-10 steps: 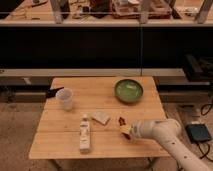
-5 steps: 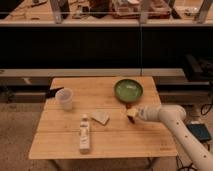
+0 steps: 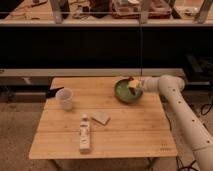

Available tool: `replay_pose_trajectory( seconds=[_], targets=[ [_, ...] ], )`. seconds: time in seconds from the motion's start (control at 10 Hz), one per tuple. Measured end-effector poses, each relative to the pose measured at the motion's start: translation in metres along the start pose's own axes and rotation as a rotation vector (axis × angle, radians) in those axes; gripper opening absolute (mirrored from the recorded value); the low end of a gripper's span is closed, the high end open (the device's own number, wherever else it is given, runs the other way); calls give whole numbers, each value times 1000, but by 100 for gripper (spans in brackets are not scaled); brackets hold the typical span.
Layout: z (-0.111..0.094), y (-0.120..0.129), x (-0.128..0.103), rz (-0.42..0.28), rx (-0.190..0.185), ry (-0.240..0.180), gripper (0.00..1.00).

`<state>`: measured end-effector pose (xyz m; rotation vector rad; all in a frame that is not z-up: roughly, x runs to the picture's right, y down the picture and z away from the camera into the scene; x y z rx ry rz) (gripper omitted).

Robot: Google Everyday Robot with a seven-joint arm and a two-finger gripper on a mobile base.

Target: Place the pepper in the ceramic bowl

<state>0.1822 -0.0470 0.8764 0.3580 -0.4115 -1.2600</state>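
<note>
The arm [image 3: 187,117] is white, smooth and round like a thick tube. It has two long segments, joined by a rounded elbow close to the far right corner of the table [image 3: 105,127]. The shell looks matte, a little cream in this warm light, with soft grey shading on its lower side. The gripper [image 3: 133,85] is at the arm's end, over the right rim of the bowl [image 3: 124,92]; it looks small, pale and yellowish. No cables can be made out, but there are small dark dots on the shell.

Dark red pepper [image 3: 131,79] at the pincer [image 3: 133,85], just above the round green ceramic bowl [image 3: 122,93].
</note>
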Motion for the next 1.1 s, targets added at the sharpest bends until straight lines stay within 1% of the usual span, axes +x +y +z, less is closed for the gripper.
replay_pose_trajectory(
  seconds=[0.1,0.2,0.3,0.4,0.5,0.6,0.7,0.9,1.1],
  targets=[
    [9,-6,12,-7,-2,1,34],
    [23,-8,14,-7,-7,-10,42],
    [36,-2,12,4,-14,-18,52],
    [49,7,7,15,-24,-28,65],
    [56,11,5,14,-35,-32,74],
    [59,17,5,11,-49,-33,79],
    [59,26,5,5,-68,-30,80],
    [57,37,5,-2,-89,-31,80],
    [56,38,-2,-12,-90,-50,80]
  ],
)
